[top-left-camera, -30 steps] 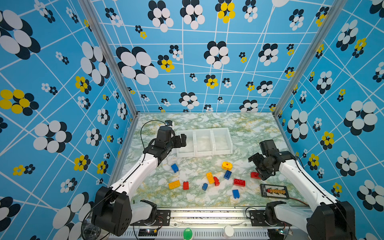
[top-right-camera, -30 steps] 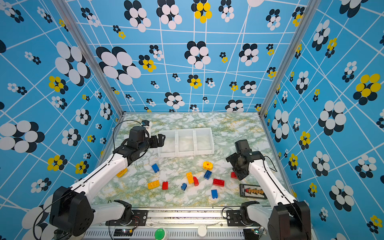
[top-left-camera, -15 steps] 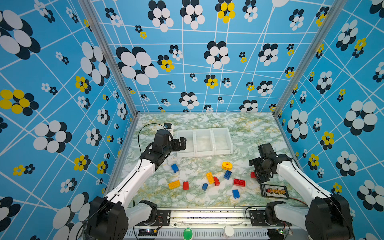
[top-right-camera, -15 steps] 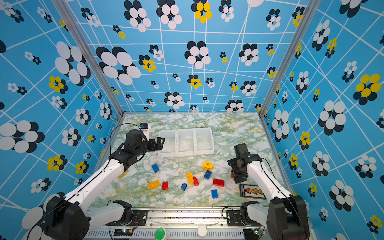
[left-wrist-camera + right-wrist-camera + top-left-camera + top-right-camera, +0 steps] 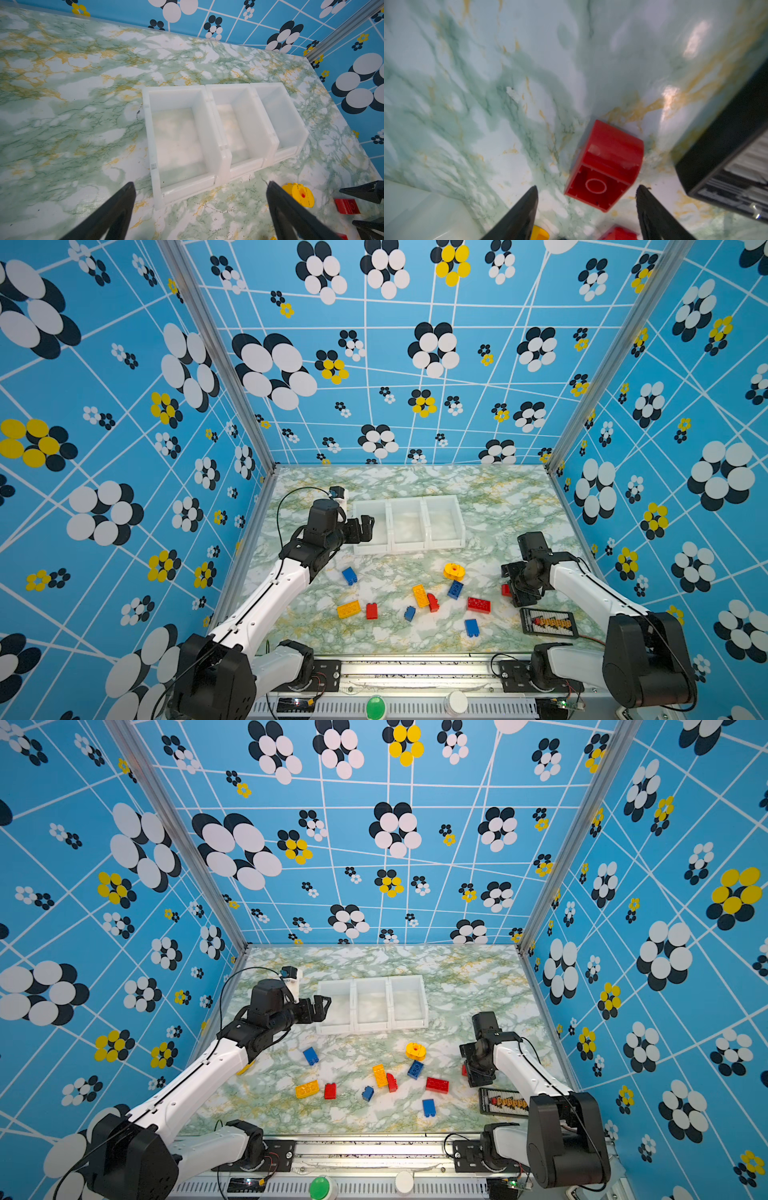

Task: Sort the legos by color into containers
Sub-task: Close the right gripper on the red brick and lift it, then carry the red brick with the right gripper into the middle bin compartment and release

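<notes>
Bricks (image 5: 420, 595) all lie on the table (image 5: 498, 506) and the three white bins (image 5: 409, 548) stand empty, so the sort looks to be at its first pick. The right end effector (image 5: 587, 188) is down at table height with its jaws spread, one on each side of a small red brick (image 5: 610, 153). A gap shows on both sides, so nothing is pinched yet. The brick lies tipped on its side, hollow underside turned toward the wrist, just ahead of the fingertips. This approach probably suits the two flat side faces, which give the jaws parallel surfaces to press on. A black tray of beads (image 5: 726, 155) sits just beyond one jaw, which may be why the opening is modest rather than wide. The left end effector (image 5: 200, 185) hangs fully spread and empty by the near corner of the end bin, likely waiting out of the way. A yellow round piece (image 5: 299, 194) lies farther out, toward the right arm. The other red, blue and yellow bricks lie scattered between the two end effectors.

Compared with a second ago, the right end effector has dropped from above the red brick to straddle it, and its arm has folded lower. The left one has barely shifted, and no brick has moved.
</notes>
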`<state>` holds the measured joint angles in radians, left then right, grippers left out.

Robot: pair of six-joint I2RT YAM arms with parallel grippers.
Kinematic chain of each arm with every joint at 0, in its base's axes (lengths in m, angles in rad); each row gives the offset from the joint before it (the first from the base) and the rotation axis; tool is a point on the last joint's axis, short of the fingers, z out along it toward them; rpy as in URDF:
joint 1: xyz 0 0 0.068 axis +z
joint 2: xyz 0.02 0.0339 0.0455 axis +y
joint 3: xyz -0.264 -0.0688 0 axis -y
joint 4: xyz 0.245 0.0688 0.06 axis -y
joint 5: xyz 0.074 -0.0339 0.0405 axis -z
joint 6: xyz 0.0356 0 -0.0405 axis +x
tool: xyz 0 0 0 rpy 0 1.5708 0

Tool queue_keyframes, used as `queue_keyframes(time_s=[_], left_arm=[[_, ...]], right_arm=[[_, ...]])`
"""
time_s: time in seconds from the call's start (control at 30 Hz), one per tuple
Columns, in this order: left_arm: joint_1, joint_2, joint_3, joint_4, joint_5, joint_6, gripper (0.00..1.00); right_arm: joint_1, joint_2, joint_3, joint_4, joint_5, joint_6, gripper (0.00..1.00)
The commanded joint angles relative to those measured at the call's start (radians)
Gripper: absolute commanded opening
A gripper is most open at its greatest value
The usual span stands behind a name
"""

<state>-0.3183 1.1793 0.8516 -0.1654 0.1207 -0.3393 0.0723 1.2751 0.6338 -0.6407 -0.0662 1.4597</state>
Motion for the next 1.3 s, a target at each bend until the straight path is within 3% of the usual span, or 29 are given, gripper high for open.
queue_keyframes(time_s=[0.0,0.27,0.6,0.7,0.83,1.03,1.27], left_arm=[[0.006,0.015,0.025,-0.020,0.021,0.010,0.99],[0.006,0.020,0.034,-0.019,0.019,0.015,0.99],[0.007,0.016,0.039,-0.031,0.011,0.021,0.99],[0.011,0.013,0.039,-0.040,0.014,0.017,0.99],[0.016,0.010,0.037,-0.052,0.020,0.010,0.99],[0.030,0.002,0.032,-0.074,0.034,-0.001,0.99],[0.037,-0.013,0.006,-0.093,0.043,-0.016,0.99]], right_arm=[[-0.016,0.017,-0.019,0.012,0.000,0.016,0.75],[-0.032,0.102,0.007,0.060,0.001,-0.017,0.59],[-0.032,0.167,0.072,0.034,-0.020,-0.075,0.27],[-0.023,0.188,0.121,0.014,-0.035,-0.134,0.22],[0.032,0.207,0.249,-0.063,-0.010,-0.232,0.19],[0.208,0.243,0.515,-0.193,0.069,-0.380,0.19],[0.367,0.438,0.847,-0.300,0.101,-0.612,0.20]])
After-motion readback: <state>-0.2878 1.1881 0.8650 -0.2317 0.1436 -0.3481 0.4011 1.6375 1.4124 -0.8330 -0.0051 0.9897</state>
